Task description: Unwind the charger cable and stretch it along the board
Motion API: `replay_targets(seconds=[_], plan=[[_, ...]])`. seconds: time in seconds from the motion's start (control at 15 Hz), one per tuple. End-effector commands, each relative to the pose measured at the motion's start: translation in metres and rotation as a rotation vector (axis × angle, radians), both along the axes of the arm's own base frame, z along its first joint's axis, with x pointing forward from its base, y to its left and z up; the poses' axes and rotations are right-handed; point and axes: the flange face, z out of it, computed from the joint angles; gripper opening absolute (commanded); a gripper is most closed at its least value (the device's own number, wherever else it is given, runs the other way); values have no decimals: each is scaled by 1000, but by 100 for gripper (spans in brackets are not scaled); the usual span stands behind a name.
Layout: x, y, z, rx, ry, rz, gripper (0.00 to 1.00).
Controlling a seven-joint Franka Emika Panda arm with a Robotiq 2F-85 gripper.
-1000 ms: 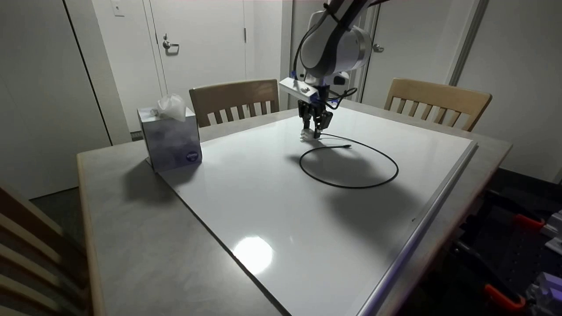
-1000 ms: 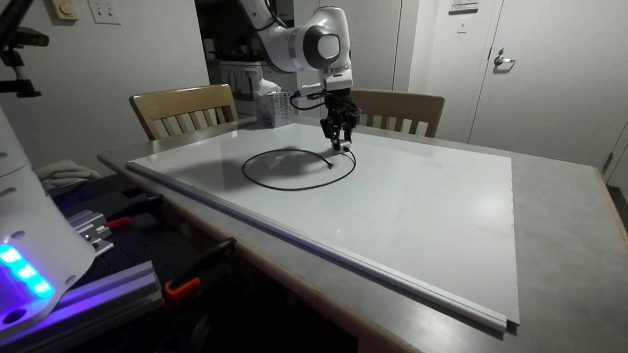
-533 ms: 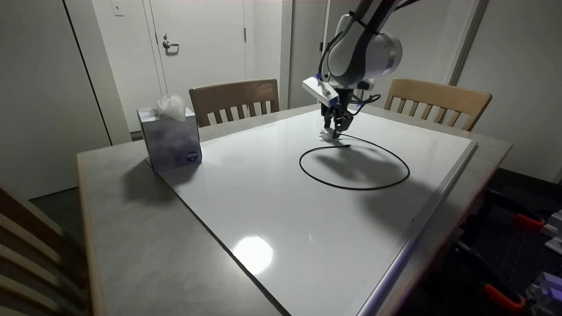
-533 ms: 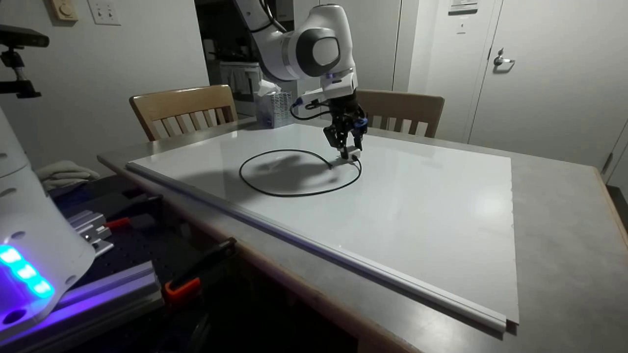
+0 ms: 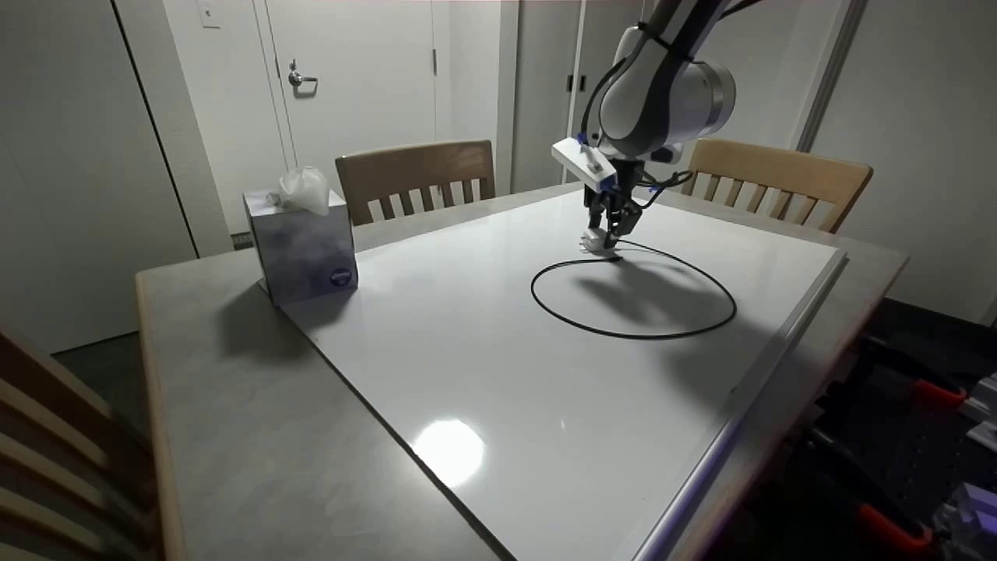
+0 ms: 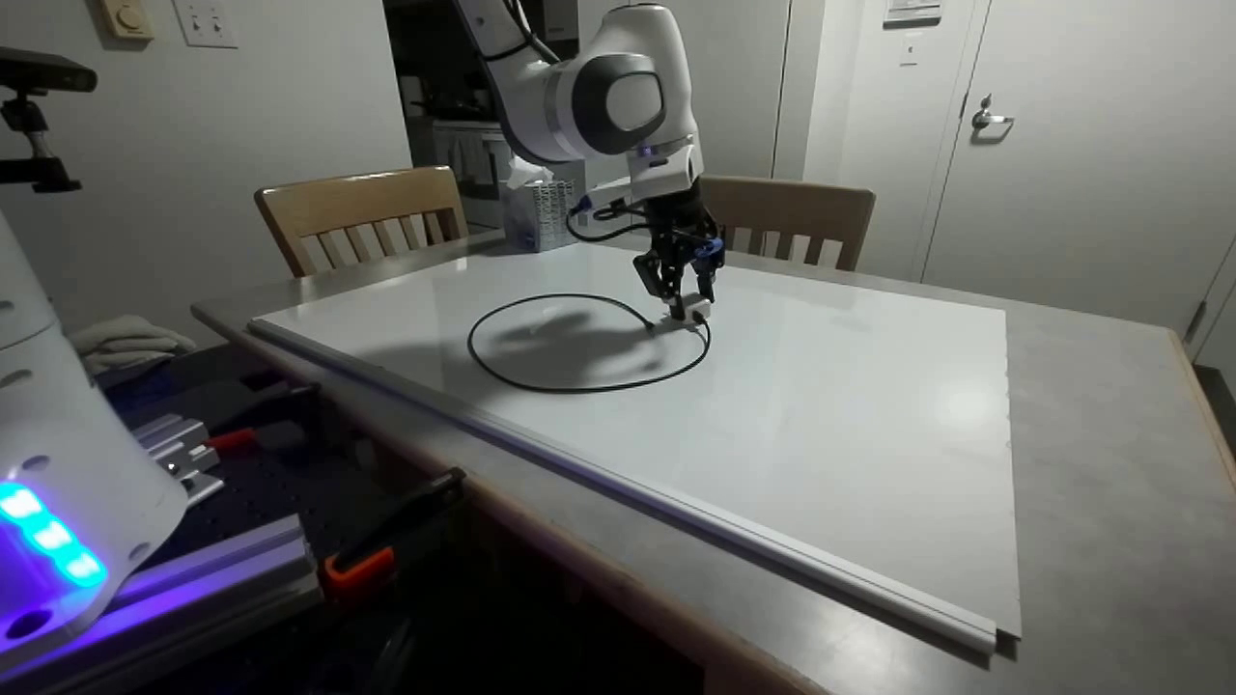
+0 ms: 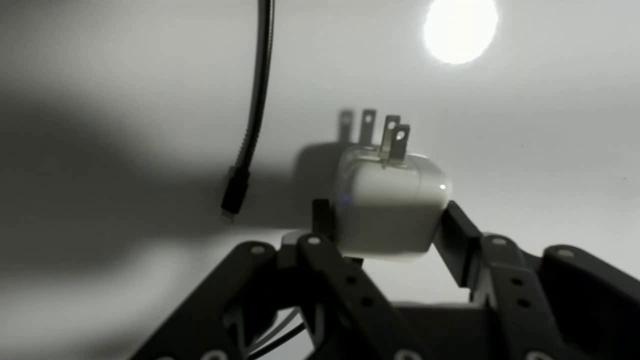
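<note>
Presently holding the white plug block (image 7: 392, 185) of the charger cable (image 7: 258, 102) in the tool (image 7: 390, 225), pinched from both sides. Can see the cable on the board (image 6: 850, 415), looping out from the tool and back to a connector (image 7: 235, 194) near the tool.

Wooden chairs (image 5: 417, 165) stand at a grey table (image 5: 234, 436) — beyond, pale walls (image 6: 299, 106) and a white door (image 5: 358, 101).

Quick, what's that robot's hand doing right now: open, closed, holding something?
Gripper: closed, holding the white plug block of the black charger cable.
</note>
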Motion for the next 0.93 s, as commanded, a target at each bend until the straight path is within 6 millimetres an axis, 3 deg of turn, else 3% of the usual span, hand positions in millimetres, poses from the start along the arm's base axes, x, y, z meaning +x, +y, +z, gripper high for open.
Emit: replay_targets(seconds=[0.0,0.53,0.8,0.87], plan=[[-1,-2,-1,0,0,-9,29],[-29,-52,-16,-18,2,-253,29],[-51,-82,-25,-5,-39,-485,29],[-24,-63,-1,10,-54,-390,29]])
